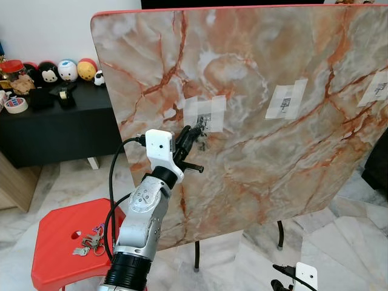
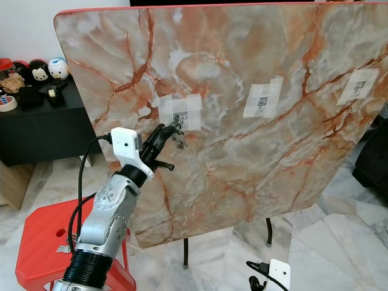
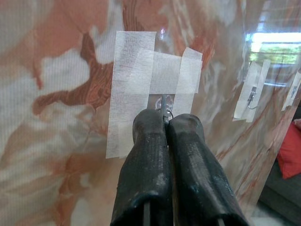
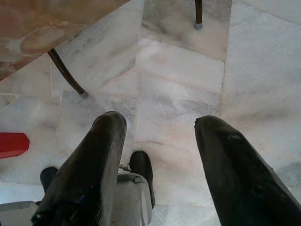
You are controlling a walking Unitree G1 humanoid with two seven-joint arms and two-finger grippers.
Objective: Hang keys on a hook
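I have the left gripper (image 3: 165, 123) raised against the tilted marble board (image 1: 291, 157), jaws clamped on a key ring (image 3: 165, 113) pressed at the taped hook (image 3: 162, 101) to loop it on. More keys (image 1: 90, 242) lie on the red stool (image 1: 54, 242); the right gripper (image 4: 160, 141) hangs idle, jaws apart. I see no readable writing.

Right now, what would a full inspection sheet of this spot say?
Surface: marble-patterned tabletop stood on edge.
Job's things: three taped hooks; left gripper at leftmost hook, pinching a metal ring; more keys on red stool.
Clutter: plush toys, tape roll on black cabinet.
Grippers: left shut; right gripper open, hanging low.
Cables: black cable along left arm.
Surroundings: marble floor.
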